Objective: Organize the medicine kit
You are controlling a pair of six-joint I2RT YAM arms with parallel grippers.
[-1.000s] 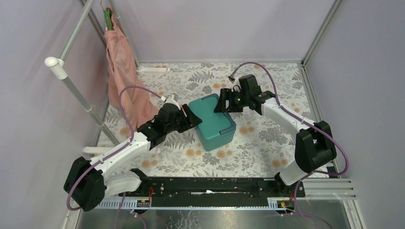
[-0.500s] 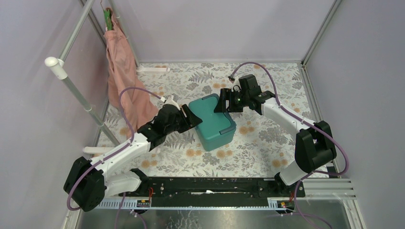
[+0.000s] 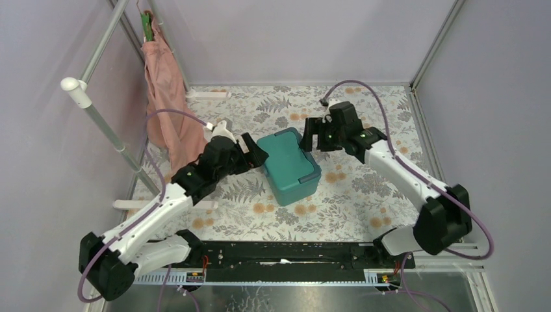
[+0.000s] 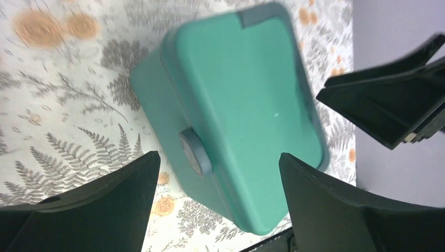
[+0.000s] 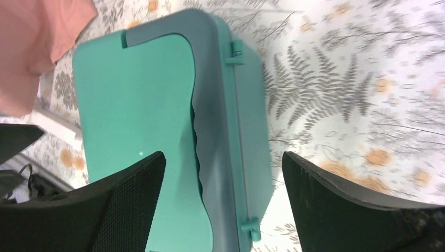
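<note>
Top view: medicine kit (image 3: 289, 166) sits on the floral worktop (image 3: 351, 195) close to centre, lid down, long axis running roughly 11 to 5 o'clock. Teal-green body, with a darker grey-blue band along one edge of the lid. Left tool (image 3: 255, 151) is just off the kit's 9 to 10 o'clock side, pointing at it. Its jaws are spread wide and grip nothing; a narrow gap to the box shows. Right tool (image 3: 317, 135) is off the kit's 1 o'clock corner, jaws likewise spread wide and empty, clear of the lid. Left wrist view, slightly blurred: kit (image 4: 246, 115) fills the gap beyond the left tool (image 4: 218, 157), both fingers standing apart from the box. A round grey knob (image 4: 195, 152) sits on the side wall facing the camera. Right tool (image 4: 388, 105) shows at 3 o'clock in this frame, beyond the kit. Right wrist view: kit (image 5: 157, 131) lies beyond the parted fingers of the right tool (image 5: 223, 155), neither finger on it. Two small teal clips (image 5: 234, 52) sit on the long side wall. Pink cloth (image 3: 166, 97) hangs at the worktop's 10 o'clock corner, well apart from the kit; a corner of it (image 5: 42, 42) shows at 10 o'clock in the right wrist view.
</note>
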